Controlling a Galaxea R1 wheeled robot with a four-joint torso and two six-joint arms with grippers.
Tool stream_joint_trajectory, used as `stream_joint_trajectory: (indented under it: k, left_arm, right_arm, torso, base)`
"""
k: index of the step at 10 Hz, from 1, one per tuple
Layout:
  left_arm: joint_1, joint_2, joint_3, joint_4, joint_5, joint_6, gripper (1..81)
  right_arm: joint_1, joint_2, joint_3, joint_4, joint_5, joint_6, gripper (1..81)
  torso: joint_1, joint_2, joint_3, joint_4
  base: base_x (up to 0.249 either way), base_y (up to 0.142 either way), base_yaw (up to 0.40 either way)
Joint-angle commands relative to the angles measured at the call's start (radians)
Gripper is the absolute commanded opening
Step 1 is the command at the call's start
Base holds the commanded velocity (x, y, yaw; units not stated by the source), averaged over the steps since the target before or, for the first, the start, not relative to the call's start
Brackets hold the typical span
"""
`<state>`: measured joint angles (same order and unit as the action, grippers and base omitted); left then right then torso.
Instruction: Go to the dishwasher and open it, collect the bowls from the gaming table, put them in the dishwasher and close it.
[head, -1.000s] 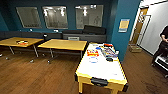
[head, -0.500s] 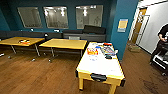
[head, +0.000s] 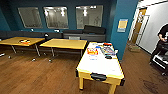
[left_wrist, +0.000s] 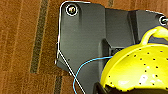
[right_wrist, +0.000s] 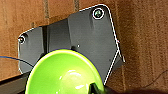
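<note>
While a yellow strainer bowl (left_wrist: 135, 67) is gripped by the left claw and a green bowl (right_wrist: 65, 73) by the right, dishwasher loading is judged outstanding; the gaming bench (head: 100, 66) is seen ahead.

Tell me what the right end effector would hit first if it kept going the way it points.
Probably the robot's own dark grey base: beyond the green bowl at that end effector, the right wrist view shows that base, though depth is unclear.

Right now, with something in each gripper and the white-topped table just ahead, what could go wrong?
1. The yellow perforated bowl at the left wrist and the green bowl at the right wrist hang over the robot's dark grey base; a slip would likely drop them.
2. The gaming table is close, so its yellow corner could get clipped.
3. A person stands at the right.
</note>
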<state>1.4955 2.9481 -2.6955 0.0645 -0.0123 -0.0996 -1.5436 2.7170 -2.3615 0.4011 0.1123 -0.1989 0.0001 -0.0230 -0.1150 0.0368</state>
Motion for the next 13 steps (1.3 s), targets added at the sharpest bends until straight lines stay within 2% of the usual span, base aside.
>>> stream_joint_trajectory:
  k: [1,8,13]
  left_arm:
    - [-0.028,-0.006,-0.003,0.011,0.063,0.009,1.0]
    - [-0.028,-0.004,-0.003,0.028,0.063,0.009,1.0]
    - [-0.028,-0.001,-0.003,0.029,0.064,0.009,1.0]
  right_arm:
    - [0.027,-0.018,-0.004,-0.010,-0.065,-0.004,1.0]
    - [0.027,-0.018,-0.004,-0.010,-0.065,-0.004,1.0]
    - [0.026,-0.012,-0.004,-0.010,-0.065,-0.005,1.0]
  torso:
    - [0.000,0.000,0.000,0.000]
    - [0.000,0.000,0.000,0.000]
    - [0.000,0.000,0.000,0.000]
  base:
    - [0.000,0.000,0.000]
    - [0.000,0.000,0.000]
    - [0.000,0.000,-0.350]
